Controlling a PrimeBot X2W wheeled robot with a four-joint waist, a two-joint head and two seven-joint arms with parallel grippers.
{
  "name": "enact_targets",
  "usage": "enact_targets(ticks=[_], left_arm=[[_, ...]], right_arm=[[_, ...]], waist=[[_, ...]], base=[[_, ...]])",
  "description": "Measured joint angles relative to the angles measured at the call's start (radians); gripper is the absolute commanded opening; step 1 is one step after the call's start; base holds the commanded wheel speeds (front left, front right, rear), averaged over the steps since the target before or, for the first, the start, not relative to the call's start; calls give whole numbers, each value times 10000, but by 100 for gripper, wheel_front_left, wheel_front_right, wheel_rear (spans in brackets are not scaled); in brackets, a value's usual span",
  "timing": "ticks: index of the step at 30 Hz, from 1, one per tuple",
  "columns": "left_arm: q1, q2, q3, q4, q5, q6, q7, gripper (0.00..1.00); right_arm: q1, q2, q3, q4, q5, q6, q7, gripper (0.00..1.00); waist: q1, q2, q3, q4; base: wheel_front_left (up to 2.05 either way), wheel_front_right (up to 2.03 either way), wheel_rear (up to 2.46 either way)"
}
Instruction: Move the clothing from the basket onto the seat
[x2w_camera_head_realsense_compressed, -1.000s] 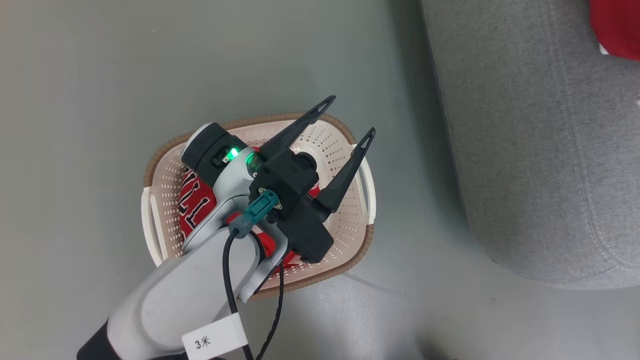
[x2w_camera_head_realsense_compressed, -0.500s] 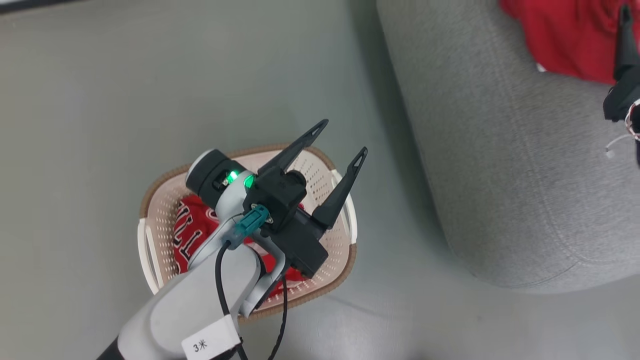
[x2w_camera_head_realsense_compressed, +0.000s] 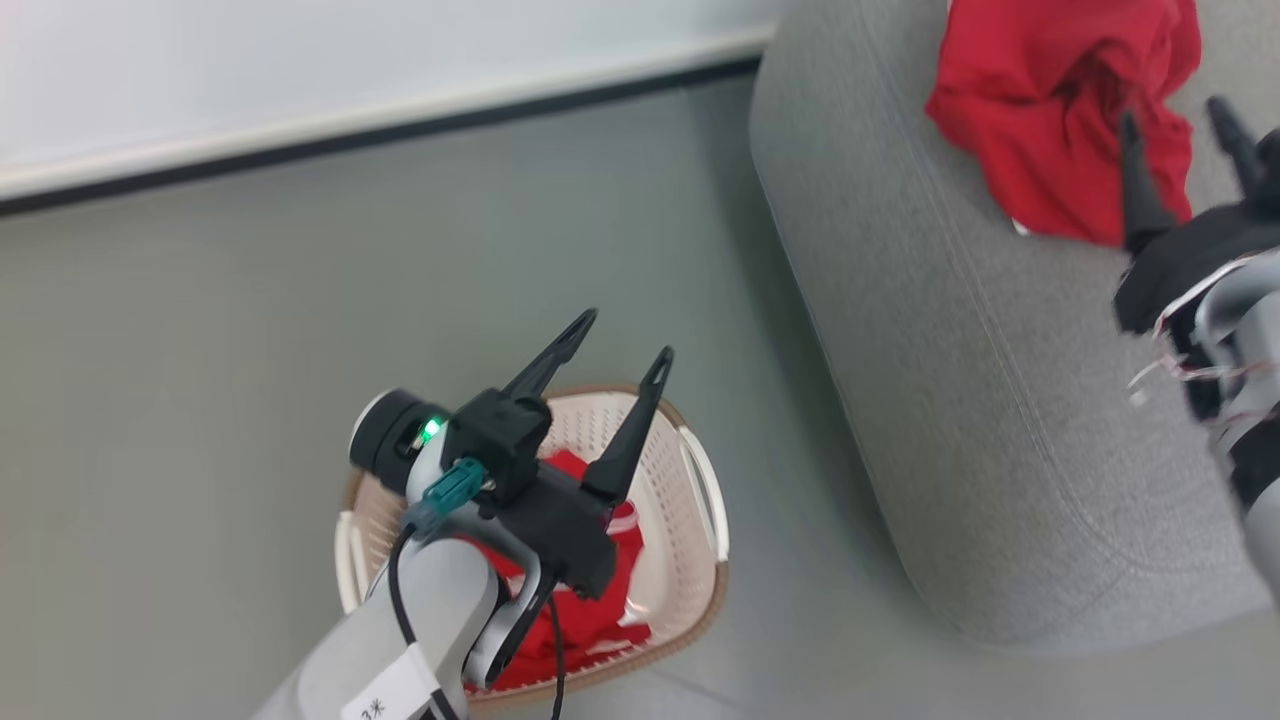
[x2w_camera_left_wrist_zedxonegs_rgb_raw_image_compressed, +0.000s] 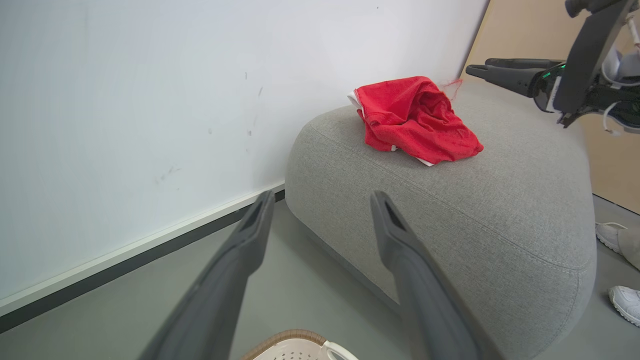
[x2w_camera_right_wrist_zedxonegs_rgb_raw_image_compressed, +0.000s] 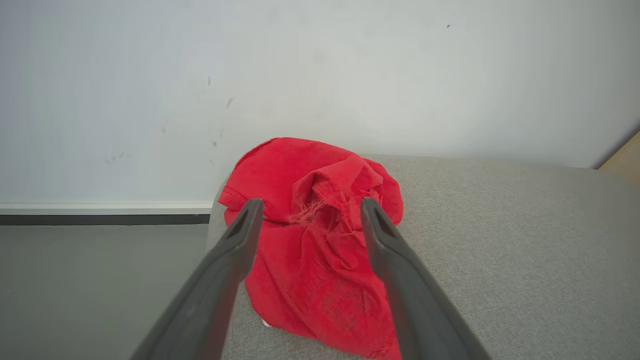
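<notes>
One red garment (x2w_camera_head_realsense_compressed: 1040, 100) with white trim lies crumpled on the grey seat (x2w_camera_head_realsense_compressed: 950, 400), near its far edge by the wall. My right gripper (x2w_camera_head_realsense_compressed: 1172, 115) hovers just short of it, open and holding nothing; in the right wrist view the garment (x2w_camera_right_wrist_zedxonegs_rgb_raw_image_compressed: 310, 260) shows between and beyond that gripper (x2w_camera_right_wrist_zedxonegs_rgb_raw_image_compressed: 307, 202). A second red garment (x2w_camera_head_realsense_compressed: 600, 600) lies in the cream basket (x2w_camera_head_realsense_compressed: 705, 520) on the floor, partly hidden by my left arm. My left gripper (x2w_camera_head_realsense_compressed: 628, 335) is open and empty above the basket's far rim, pointing at the seat (x2w_camera_left_wrist_zedxonegs_rgb_raw_image_compressed: 475, 215).
A white wall with a dark baseboard (x2w_camera_head_realsense_compressed: 400, 130) runs behind the seat. Grey floor (x2w_camera_head_realsense_compressed: 200, 350) surrounds the basket, with a gap between basket and seat. A person's white shoes (x2w_camera_left_wrist_zedxonegs_rgb_raw_image_compressed: 625, 300) stand by the seat's far side. A tan panel (x2w_camera_left_wrist_zedxonegs_rgb_raw_image_compressed: 520, 30) stands behind it.
The head camera has tilted up, bringing the wall and my right gripper into view. The right gripper has drawn back a little from the red garment on the seat. The left gripper stays open over the basket.
</notes>
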Motion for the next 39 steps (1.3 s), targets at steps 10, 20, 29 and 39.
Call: enact_targets(ticks=[10, 20, 29, 39], left_arm=[[1178, 132, 675, 487, -518, 291, -219, 100], [2580, 487, 1317, 529, -719, 541, -307, 100], [4018, 886, 1994, 90, -805, 759, -359, 100], [5036, 1129, 2640, -437, -786, 872, -360, 100]], right_arm=[[1865, 631, -136, -1151, 132, -17, -6, 100], [4510, 1141, -299, -2874, 351, -552, -6, 100], [7134, 1603, -174, -5254, 268, -1187, -6, 100], [8993, 1601, -163, -7582, -10, -1636, -8, 100]], waist=[[1, 0, -1355, 763], [1, 0, -2687, 1666], [0, 0, -3762, 2310], [1, 0, -4252, 2361]], base=[[0, 0, 0], [0, 0, 0], [0, 0, 0], [0, 0, 0]])
